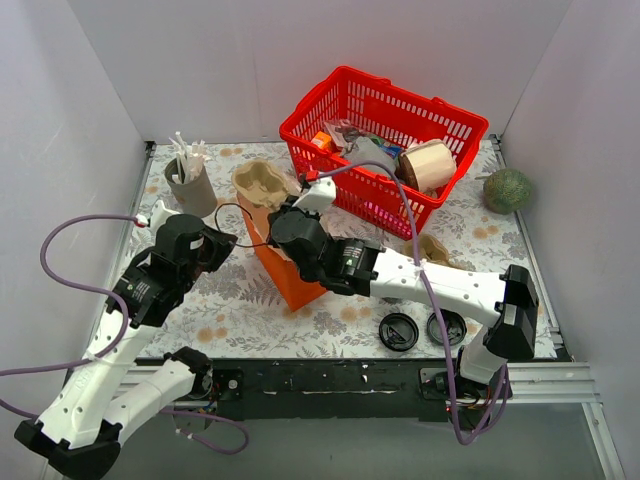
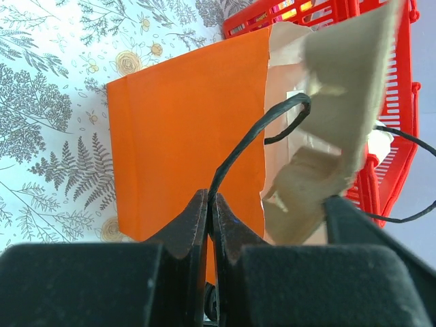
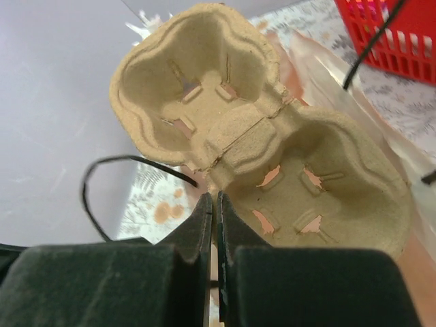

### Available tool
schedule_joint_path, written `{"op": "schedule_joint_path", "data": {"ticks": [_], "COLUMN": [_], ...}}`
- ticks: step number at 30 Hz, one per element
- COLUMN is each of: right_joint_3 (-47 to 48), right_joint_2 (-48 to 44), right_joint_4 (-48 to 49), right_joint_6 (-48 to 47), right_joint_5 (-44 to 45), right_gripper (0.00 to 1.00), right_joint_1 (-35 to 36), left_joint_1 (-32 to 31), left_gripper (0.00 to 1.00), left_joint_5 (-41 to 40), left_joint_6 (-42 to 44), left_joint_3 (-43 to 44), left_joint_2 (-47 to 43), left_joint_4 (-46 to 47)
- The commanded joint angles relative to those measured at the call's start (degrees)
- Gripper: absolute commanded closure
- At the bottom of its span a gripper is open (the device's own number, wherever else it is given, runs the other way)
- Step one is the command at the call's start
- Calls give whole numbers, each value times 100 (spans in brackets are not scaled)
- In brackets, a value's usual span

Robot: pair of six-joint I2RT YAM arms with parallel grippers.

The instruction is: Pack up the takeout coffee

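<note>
While my left tool (image 2: 210,197) is pinched tight on the thin black cord handle (image 2: 252,133) of the orange paper bag (image 2: 184,129), my right tool (image 3: 214,199) is closed too, at the bag's mouth; whether it grips the other cord I cannot tell. A moulded brown pulp cup carrier (image 3: 238,122) pokes out of the bag. Beyond stands the red plastic basket (image 1: 440,120) on the flower-patterned tabletop (image 1: 240,310). Where the takeout coffee sits, I cannot tell from any view.
</note>
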Motion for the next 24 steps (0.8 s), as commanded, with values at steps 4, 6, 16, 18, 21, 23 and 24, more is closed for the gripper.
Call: {"op": "schedule_joint_path", "data": {"ticks": [4, 6, 16, 18, 21, 23, 24], "right_joint_3": [-355, -364, -751, -742, -707, -628, -550], "right_joint_2": [-349, -357, -542, -551, -490, -411, -323], "right_joint_4": [-219, -376, -587, -790, -948, -1158, -1229], "right_joint_6": [610, 690, 813, 953, 1041, 1137, 1155], "right_joint_5": [100, 249, 391, 443, 443, 469, 531], "right_gripper": [99, 99, 99, 99, 99, 99, 99], "right_joint_1": [70, 97, 185, 211, 202, 211, 202], "left_joint_1": [-12, -12, -12, -12, -12, -12, -12], "left_gripper": [100, 100, 100, 100, 100, 100, 100], "left_joint_5": [-145, -206, -453, -470, -357, -269, -242], "left_joint_6": [-108, -134, -108, -108, -73, -64, -73], "left_joint_3": [-129, -138, -24, -24, -67, -76, -76], "left_joint_2": [-126, -197, -258, -258, -267, -250, -241], "left_joint_4": [56, 30, -138, -155, -59, -23, -15]}}
